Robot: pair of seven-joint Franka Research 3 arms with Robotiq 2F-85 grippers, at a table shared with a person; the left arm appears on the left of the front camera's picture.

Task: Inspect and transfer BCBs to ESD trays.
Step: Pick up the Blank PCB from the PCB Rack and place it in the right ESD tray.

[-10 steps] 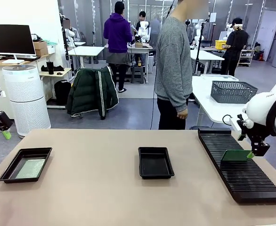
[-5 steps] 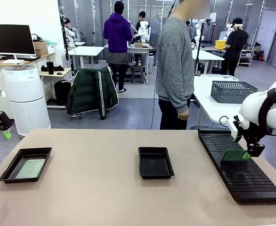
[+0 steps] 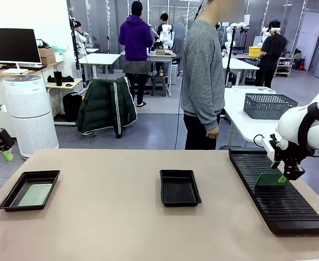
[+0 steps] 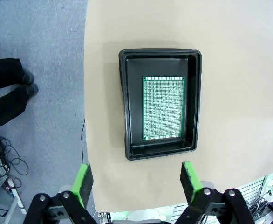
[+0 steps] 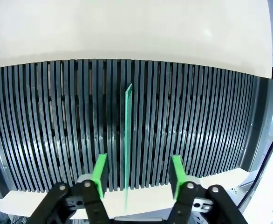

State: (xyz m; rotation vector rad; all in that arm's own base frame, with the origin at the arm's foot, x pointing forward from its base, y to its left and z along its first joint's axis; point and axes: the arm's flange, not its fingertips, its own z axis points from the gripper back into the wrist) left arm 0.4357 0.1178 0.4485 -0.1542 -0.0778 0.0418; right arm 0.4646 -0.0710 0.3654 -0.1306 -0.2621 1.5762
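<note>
Our right hand stood with its two green-padded fingers apart, one on each side of a thin green rectangular circuit board. We saw a gap between each pad and the board, so the hand was wide and gripped nothing. That board stood upright on its edge in a slot of the long black ribbed plastic rack.

From the front, the right hand was down at the upper right corner of the standing board, and the rack lay on the right side of the light brown table.

Our left hand was also wide and held nothing. It hung well above a shallow black rectangular plastic tray, and inside that tray a second green speckled circuit board lay flat. From the front, the left hand was out past the table's left edge, while the loaded tray and its board sat near the table's left side.

A second black plastic tray lay at the middle of the table, well apart from both hands. Beyond the far edge a person in a grey sweater stood with arms down. A grey mesh basket sat on a white table behind the rack.
</note>
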